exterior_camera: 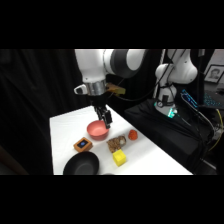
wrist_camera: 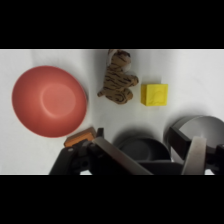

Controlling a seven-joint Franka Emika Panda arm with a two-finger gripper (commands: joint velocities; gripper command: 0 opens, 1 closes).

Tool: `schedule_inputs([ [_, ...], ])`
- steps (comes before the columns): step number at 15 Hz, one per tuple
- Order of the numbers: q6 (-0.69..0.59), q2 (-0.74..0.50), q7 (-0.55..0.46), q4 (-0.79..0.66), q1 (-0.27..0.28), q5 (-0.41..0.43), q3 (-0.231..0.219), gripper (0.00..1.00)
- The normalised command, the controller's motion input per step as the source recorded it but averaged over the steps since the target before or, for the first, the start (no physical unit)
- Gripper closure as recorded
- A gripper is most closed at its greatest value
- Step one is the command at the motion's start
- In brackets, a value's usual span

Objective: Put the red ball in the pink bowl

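No brand, label or writing can be read from my station in either view. The orange-framed block (exterior_camera: 83, 145) has a dark face with a small blue mark, but I cannot resolve it as text.

Side view: the jaws (exterior_camera: 105, 121) hang high up in front of the pink bowl (exterior_camera: 97, 131), near the middle of the white worktop (exterior_camera: 150, 157). The red ball (exterior_camera: 132, 134) rests on the worktop to the right of the pink bowl, apart from it and outside it. Between the bowl and the ball sits a striped tiger toy (exterior_camera: 116, 143). A yellow cube (exterior_camera: 119, 158) lies just in front of the toy, and a black bowl (exterior_camera: 81, 163) sits at the near edge, beside the orange-framed block.

Wrist view: the pink bowl (wrist_camera: 49, 101) is on the left and contains nothing. The tiger toy (wrist_camera: 118, 80) lies to its right, then the yellow cube (wrist_camera: 154, 94). The black bowl (wrist_camera: 141, 146) and the corner of the orange-framed block (wrist_camera: 79, 136) appear along the bottom, partly behind the linkage. The red ball is out of this frame; only the side view shows it. The jaws (wrist_camera: 150, 160) stand apart here and hold nothing, a detail the side view does not resolve.
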Motion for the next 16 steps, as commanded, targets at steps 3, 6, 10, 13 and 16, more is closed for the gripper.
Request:
schedule_inputs([
  [3,0.07,-0.08,0.06,-0.09,0.002,-0.023,0.004,0.0],
  [6,0.18,-0.2,0.13,-0.25,0.018,-0.042,-0.002,0.0],
  [10,0.26,-0.31,0.16,-0.39,0.024,-0.042,-0.005,0.0],
  [13,0.27,-0.38,0.14,-0.47,0.017,-0.013,-0.003,0.0],
  [16,0.26,-0.39,0.14,-0.47,0.02,-0.014,0.003,0.0],
])
